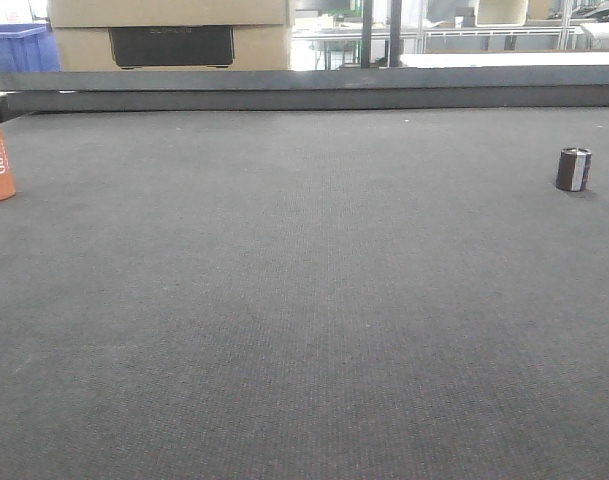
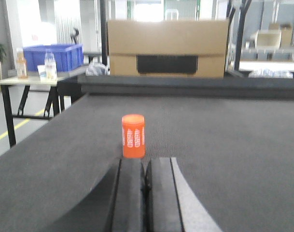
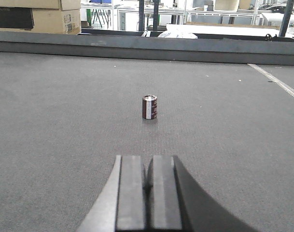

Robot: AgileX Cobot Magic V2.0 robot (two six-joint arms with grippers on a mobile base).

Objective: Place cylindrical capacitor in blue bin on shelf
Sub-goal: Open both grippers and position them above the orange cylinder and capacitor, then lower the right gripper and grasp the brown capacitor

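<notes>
Looking across the front view, you have the table (image 1: pixel 304 330) filling nearly the whole field: dark grey top, fine woven texture, raised dark rail along the far edge. Behind the rail, upper left, stands a cardboard box (image 1: pixel 169 30) with a black panel on its face. A blue crate (image 1: pixel 19 45) sits left of the box; the left wrist view shows it on a small side table next to some bottles.

Left gripper (image 2: pixel 146 162): both black fingers pressed flat against each other, no gap visible, nothing held. It hangs low over the table, pointing at the orange cylinder (image 2: pixel 133 136). That cylinder stands upright just beyond the fingertips and apart from them. In the front view it sits at the far left edge, and you can read "4680" in white on it.

Right gripper (image 3: pixel 147 159): same condition, fingers closed on each other and holding nothing, low over the table.

Cylindrical capacitor (image 3: pixel 149 107): upright on the table ahead of the right gripper, clearly apart from the fingertips. Short and stubby, with a dark brown-black sleeve, one pale grey vertical stripe on its side and a lighter rim at the top. In the front view you find it at the far right of the table, well apart from the orange cylinder.
</notes>
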